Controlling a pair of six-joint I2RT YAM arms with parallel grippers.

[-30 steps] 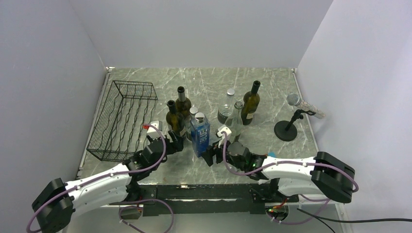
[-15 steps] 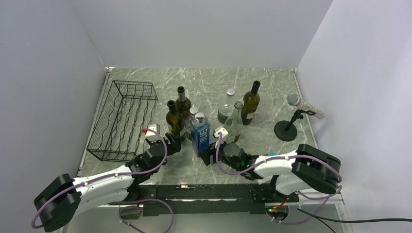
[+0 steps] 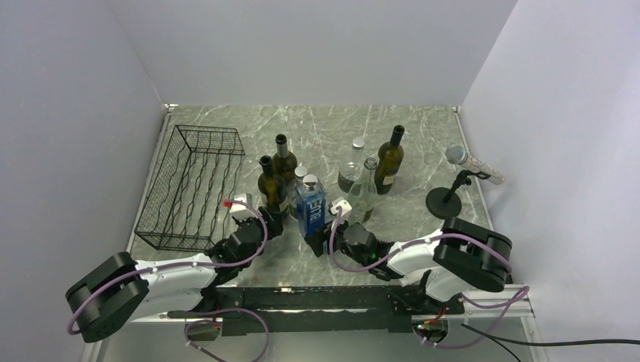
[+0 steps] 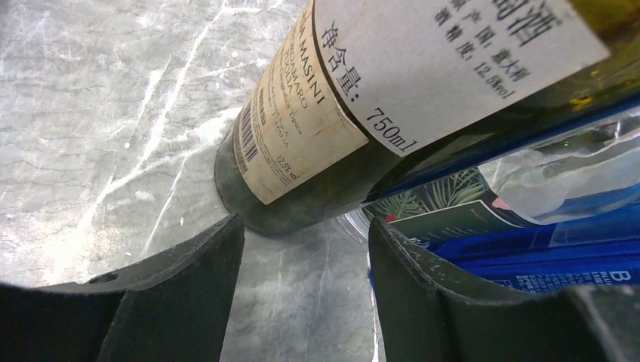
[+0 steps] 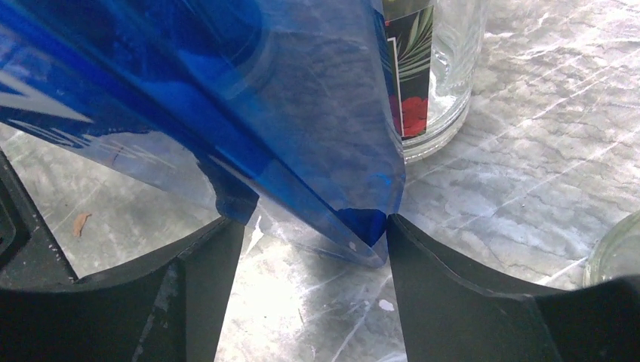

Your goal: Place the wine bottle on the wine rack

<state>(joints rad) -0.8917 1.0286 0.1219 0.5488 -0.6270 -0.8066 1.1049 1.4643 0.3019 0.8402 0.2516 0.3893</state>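
The black wire wine rack [image 3: 192,188] lies at the left of the table. A dark wine bottle [image 3: 269,187] with a cream label stands to its right. Its base fills the left wrist view [image 4: 302,173]. My left gripper [image 3: 264,228] is open, its fingertips just short of that base [image 4: 306,256], and holds nothing. My right gripper [image 3: 321,240] is open at the foot of a blue square bottle [image 3: 310,207]. In the right wrist view the blue bottle's [image 5: 226,98] lower edge sits between my fingertips [image 5: 315,234], touching the right finger [image 5: 423,256].
Two more dark wine bottles [image 3: 284,160] [image 3: 389,160] stand further back. Clear glass bottles [image 3: 352,167] [image 3: 364,192] stand right of the blue one. A microphone on a round stand [image 3: 447,197] is at the right. The bottles are packed closely together.
Both grippers have moved down: the left at the dark bottle's base, the right leftward to the blue bottle's foot. The bottles and rack have not moved.
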